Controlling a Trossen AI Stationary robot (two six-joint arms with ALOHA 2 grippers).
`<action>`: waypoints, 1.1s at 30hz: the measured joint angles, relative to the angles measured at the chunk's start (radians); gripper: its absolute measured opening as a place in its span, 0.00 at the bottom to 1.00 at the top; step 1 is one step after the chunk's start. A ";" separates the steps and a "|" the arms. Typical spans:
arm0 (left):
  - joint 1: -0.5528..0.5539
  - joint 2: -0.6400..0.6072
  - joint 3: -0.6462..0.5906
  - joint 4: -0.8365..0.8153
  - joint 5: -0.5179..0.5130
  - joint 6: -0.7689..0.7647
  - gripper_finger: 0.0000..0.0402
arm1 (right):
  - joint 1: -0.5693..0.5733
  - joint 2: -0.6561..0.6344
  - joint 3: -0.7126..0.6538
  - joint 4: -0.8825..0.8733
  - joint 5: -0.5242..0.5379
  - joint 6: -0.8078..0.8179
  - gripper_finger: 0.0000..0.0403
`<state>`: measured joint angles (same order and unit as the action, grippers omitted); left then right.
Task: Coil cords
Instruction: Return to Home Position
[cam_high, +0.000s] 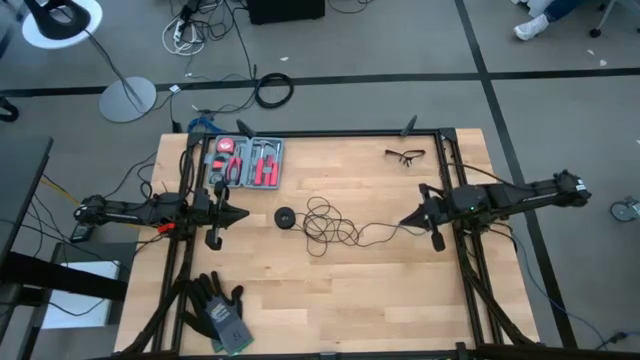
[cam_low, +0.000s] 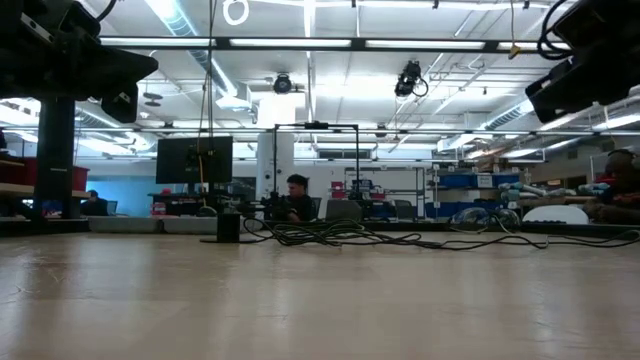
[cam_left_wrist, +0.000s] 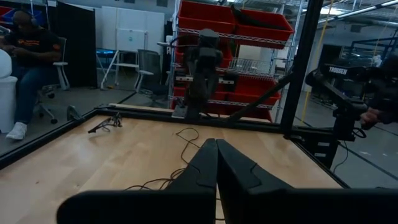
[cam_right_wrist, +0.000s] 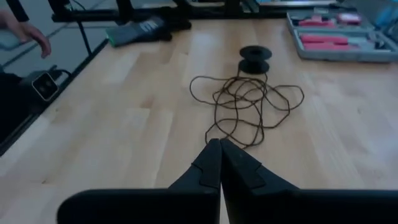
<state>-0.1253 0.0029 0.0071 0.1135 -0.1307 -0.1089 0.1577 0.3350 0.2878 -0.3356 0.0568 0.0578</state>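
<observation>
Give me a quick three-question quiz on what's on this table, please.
1. True or false: the thin black cord is wound neatly on the black spool.
2. Which item lies on the table? A) safety glasses B) a mug C) a book
3. Are the left gripper and right gripper open or shut?
Key: 1 false, it lies in a loose tangle beside the spool. 2 A. 3 both shut.

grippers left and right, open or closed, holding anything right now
left gripper: jaws closed, holding nothing
right gripper: jaws closed, holding nothing
</observation>
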 joint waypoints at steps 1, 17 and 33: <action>0.000 0.000 0.000 0.000 0.000 0.000 0.02 | 0.000 -0.016 -0.001 -0.010 0.000 -0.001 0.01; 0.000 0.003 0.001 0.007 0.002 0.000 0.02 | -0.008 -0.200 -0.278 0.355 -0.002 -0.084 0.00; 0.000 0.003 0.002 0.008 -0.001 0.000 0.02 | -0.032 -0.198 -0.278 0.363 0.045 -0.104 0.00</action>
<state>-0.1253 0.0063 0.0086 0.1215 -0.1318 -0.1085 0.1257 0.1371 0.0093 0.0277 0.1017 -0.0460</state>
